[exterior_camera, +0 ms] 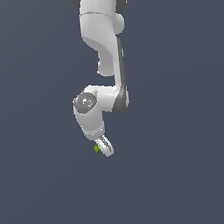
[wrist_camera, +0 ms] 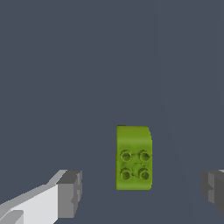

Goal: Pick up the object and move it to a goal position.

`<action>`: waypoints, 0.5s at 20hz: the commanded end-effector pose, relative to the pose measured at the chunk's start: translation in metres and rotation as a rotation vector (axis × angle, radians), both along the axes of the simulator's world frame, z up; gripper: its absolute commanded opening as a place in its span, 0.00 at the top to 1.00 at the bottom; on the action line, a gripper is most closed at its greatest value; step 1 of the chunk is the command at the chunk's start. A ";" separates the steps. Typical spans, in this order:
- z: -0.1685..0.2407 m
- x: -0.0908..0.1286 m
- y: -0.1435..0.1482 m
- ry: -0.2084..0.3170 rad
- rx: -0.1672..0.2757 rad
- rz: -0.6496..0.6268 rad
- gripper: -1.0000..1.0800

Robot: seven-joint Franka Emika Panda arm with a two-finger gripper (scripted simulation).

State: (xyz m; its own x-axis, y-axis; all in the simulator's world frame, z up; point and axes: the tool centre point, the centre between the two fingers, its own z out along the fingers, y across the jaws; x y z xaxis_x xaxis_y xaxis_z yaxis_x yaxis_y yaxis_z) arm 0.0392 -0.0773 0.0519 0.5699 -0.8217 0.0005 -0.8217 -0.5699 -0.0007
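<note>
The lime-green block (wrist_camera: pixel 134 158) lies on the plain slate-grey floor (wrist_camera: pixel 87 65) between the two fingers, touching neither — four round studs in a square mark its top, and it carries no writing or label. In the wrist view the gripper (wrist_camera: pixel 142 192) stands spread wide, its grey pads (wrist_camera: pixel 70 194) well apart on either side of the block. In the exterior view the block (exterior_camera: pixel 96 148) shows as a green speck just beside the white fingertips (exterior_camera: pixel 108 150) of the Panda arm (exterior_camera: pixel 102 42), which reaches down from above.
</note>
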 end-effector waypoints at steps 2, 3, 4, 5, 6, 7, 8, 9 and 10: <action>-0.017 -0.001 0.000 0.001 0.000 -0.002 0.04; -0.023 -0.001 0.000 0.001 0.000 -0.003 0.04; -0.027 -0.001 0.000 0.001 0.000 -0.003 0.04; -0.031 -0.001 0.000 0.001 0.000 -0.004 0.04; -0.034 -0.001 0.000 0.001 0.000 -0.004 0.04; -0.037 -0.001 0.000 0.001 0.000 -0.004 0.04; -0.038 -0.001 0.000 0.001 0.000 -0.004 0.04; -0.039 -0.001 0.000 0.001 0.000 -0.004 0.04; -0.040 0.000 0.000 0.001 0.000 -0.004 0.04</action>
